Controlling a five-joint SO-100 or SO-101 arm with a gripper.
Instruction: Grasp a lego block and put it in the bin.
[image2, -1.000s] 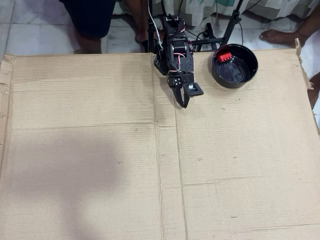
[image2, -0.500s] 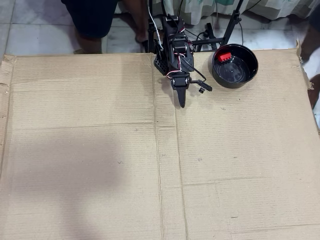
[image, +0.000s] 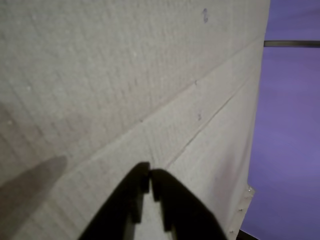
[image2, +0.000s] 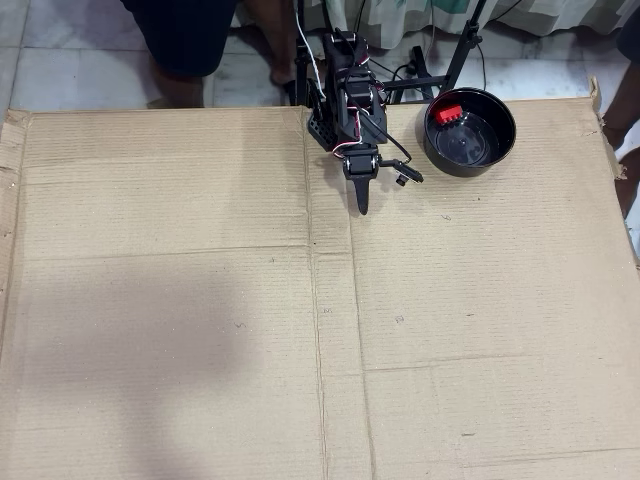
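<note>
One red lego block (image2: 448, 113) is seen in the overhead view, lying inside the black bin (image2: 470, 160) at its far left side. The bin is placed on the cardboard sheet (image2: 180, 330), to the right of the gripper (image2: 362, 205) and close beside it. The gripper is pointed down over the cardboard and nothing is held in it.

In the wrist view, the gripper (image: 150, 172) is shown with its black fingers pressed together at the tips, above bare cardboard (image: 110, 75). Neither block nor bin is shown there; a purple surface (image: 290, 140) is seen at the right.
</note>
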